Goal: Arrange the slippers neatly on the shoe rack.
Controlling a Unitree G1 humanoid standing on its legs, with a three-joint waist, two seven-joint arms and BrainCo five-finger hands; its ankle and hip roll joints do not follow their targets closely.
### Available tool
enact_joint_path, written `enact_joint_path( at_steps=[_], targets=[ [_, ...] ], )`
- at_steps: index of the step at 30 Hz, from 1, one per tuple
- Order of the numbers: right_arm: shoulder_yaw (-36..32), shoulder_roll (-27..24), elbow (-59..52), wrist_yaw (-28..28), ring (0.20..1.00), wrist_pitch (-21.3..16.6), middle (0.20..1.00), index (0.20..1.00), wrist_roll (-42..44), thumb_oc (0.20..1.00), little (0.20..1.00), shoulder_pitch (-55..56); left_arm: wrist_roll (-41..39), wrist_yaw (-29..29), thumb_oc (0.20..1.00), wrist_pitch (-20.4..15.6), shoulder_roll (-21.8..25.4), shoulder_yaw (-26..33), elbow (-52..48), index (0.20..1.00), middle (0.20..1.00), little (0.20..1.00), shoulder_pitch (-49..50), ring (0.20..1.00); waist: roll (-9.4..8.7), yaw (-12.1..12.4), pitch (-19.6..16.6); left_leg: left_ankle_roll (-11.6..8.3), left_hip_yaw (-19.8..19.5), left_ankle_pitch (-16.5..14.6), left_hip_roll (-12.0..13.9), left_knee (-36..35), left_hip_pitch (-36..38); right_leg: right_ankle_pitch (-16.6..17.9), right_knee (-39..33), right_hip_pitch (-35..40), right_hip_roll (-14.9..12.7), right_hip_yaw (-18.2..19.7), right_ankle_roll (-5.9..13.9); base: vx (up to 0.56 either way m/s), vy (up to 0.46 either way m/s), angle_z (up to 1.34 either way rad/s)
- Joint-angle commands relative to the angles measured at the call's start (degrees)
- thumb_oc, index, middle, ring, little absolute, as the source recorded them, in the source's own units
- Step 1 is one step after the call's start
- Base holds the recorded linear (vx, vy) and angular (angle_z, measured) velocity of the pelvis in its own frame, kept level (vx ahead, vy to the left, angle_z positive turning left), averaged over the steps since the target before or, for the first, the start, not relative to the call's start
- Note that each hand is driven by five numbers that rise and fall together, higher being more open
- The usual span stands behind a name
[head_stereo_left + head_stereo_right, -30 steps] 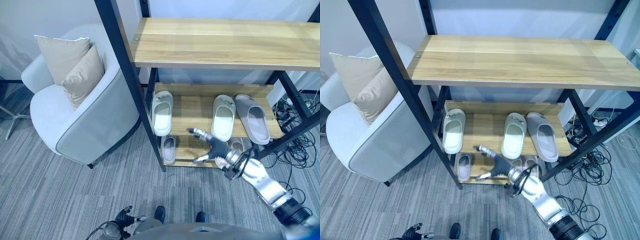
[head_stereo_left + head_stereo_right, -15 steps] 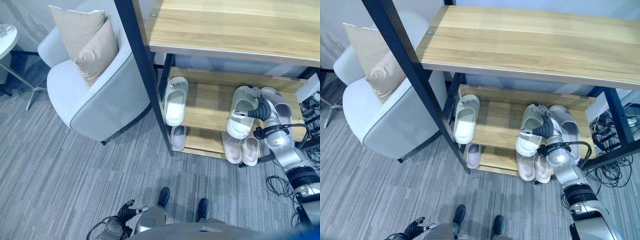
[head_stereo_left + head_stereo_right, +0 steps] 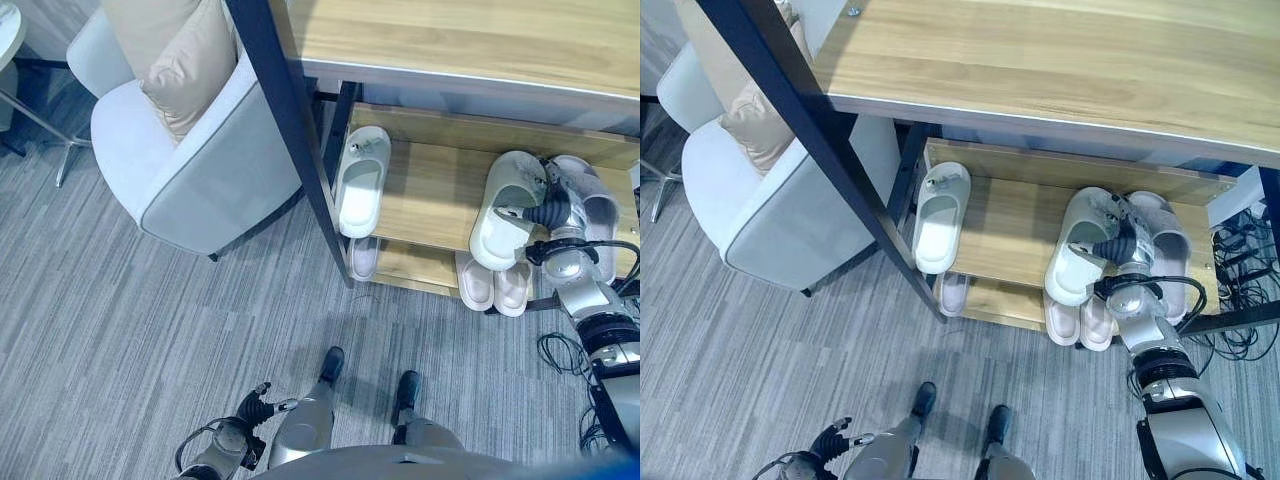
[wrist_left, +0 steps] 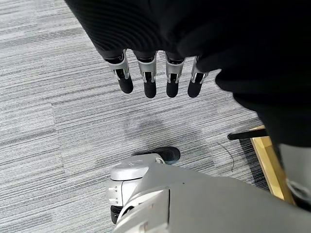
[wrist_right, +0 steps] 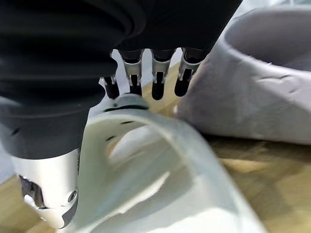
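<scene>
On the rack's middle shelf [image 3: 425, 205], a pale green slipper [image 3: 361, 188] lies at the left. A second pale green slipper [image 3: 503, 218] lies slanted at the right, its heel past the front edge. Beside it is a grey slipper [image 3: 592, 210]. My right hand [image 3: 548, 212] is open at the slanted slipper's strap [image 5: 160, 141], fingers [image 5: 158, 80] over it and thumb beside it, with the grey slipper [image 5: 262, 87] close by. The bottom shelf holds a single pinkish slipper [image 3: 362, 258] and a pair [image 3: 494, 284]. My left hand [image 4: 155, 77] hangs open over the carpet.
A grey armchair [image 3: 190, 190] with beige cushions [image 3: 190, 80] stands left of the rack. The rack's black slanted post [image 3: 290, 130] and wooden top shelf [image 3: 460, 40] overhang the slippers. Cables [image 3: 558, 352] lie on the floor at the right.
The camera has shifted. My right hand went from in front of the shelf to the right green slipper's strap, and that slipper still lies about as it did.
</scene>
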Motion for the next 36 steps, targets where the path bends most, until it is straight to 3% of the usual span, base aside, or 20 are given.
enact_joint_path(
  at_steps=[1,19,20,21,22,23,30,36],
  targets=[
    [0.85,-3.47,-1.96,-2.09,1.0,-0.21,1.0,1.0,0.31,1.0,1.0,-0.03,-0.28,0.7,1.0,-0.73,-0.49,-3.32,3.69,1.0,1.0,1.0,-1.28,1.0,-1.29,1.52,-2.43,0.33,1.19,-2.15,-2.17,0.28,-0.71,-1.16,0.61,1.52,-2.49,-0.43,3.86,0.02,-0.004,0.09],
    [10.19,-10.11,8.07,-3.69,1.0,3.1,1.0,1.0,-3.53,1.0,1.0,-12.83,-2.53,3.31,1.0,-1.79,-0.78,-5.97,2.82,1.0,1.0,1.0,-2.78,1.0,-1.51,2.87,-1.1,-0.79,0.56,-0.87,-3.07,0.28,-4.99,-0.49,0.61,-1.65,-2.98,-1.61,4.47,0.0,-0.002,0.04],
    [10.36,-10.13,8.73,-3.7,0.837,3.32,0.837,0.837,-3.64,0.837,0.837,-13.02,-2.76,3.39,1.0,-1.73,-0.85,-5.97,2.73,1.0,1.0,1.0,-2.88,1.0,-1.51,2.87,-1.02,-0.82,0.61,-0.89,-3.03,0.28,-5.01,-0.51,0.61,-1.66,-3.0,-1.66,4.46,0.0,0.0,0.0],
    [10.79,-10.12,9.74,-3.66,0.526,3.64,0.526,0.526,-3.81,0.526,0.526,-13.31,-2.97,3.48,1.0,-1.77,-0.87,-6.07,2.62,1.0,1.0,1.0,-2.88,1.0,-1.52,2.86,-0.95,-0.84,0.52,-0.89,-2.97,0.28,-4.99,-0.51,0.61,-1.68,-2.98,-1.67,4.46,0.0,0.0,0.0],
    [11.12,-10.0,10.38,-3.72,0.313,3.74,0.313,0.313,-4.02,0.313,0.313,-13.47,-3.1,3.54,1.0,-1.83,-0.88,-6.11,2.58,1.0,1.0,1.0,-2.85,1.0,-1.52,2.85,-0.96,-0.86,0.54,-0.87,-2.97,0.28,-5.02,-0.52,0.61,-1.72,-2.96,-1.68,4.45,0.0,0.0,0.0],
    [11.48,-10.01,11.23,-3.66,0.2,3.9,0.2,0.2,-4.06,0.2,0.2,-13.84,-3.25,3.64,1.0,-1.83,-0.93,-6.13,2.56,1.0,1.0,1.0,-2.84,1.0,-1.54,2.84,-0.94,-0.88,0.48,-0.84,-2.95,0.28,-5.1,-0.52,0.61,-1.78,-2.95,-1.63,4.45,0.0,0.0,0.0],
    [11.52,-9.91,10.52,-4.38,0.2,4.21,0.2,0.2,-4.62,0.2,0.2,-13.16,-3.22,3.91,1.0,-1.6,-1.21,-6.12,2.82,1.0,1.0,1.0,-2.8,1.0,-1.45,2.35,-0.74,-0.86,0.53,-0.86,-2.85,0.28,-5.17,-0.35,0.61,-2.07,-2.9,-1.43,4.53,0.0,0.0,0.01],
    [7.28,-11.21,-5.97,-7.65,0.2,4.78,0.2,0.2,-14.15,0.2,0.2,-6.14,-1.8,4.19,1.0,-1.61,-1.45,-4.69,2.12,1.0,1.0,1.0,-3.47,1.0,-1.44,1.86,-0.57,-0.75,0.51,-1.1,-2.88,0.28,-5.15,-0.62,0.61,-1.98,-2.95,-1.35,4.62,0.0,0.0,0.0]
  ],
)
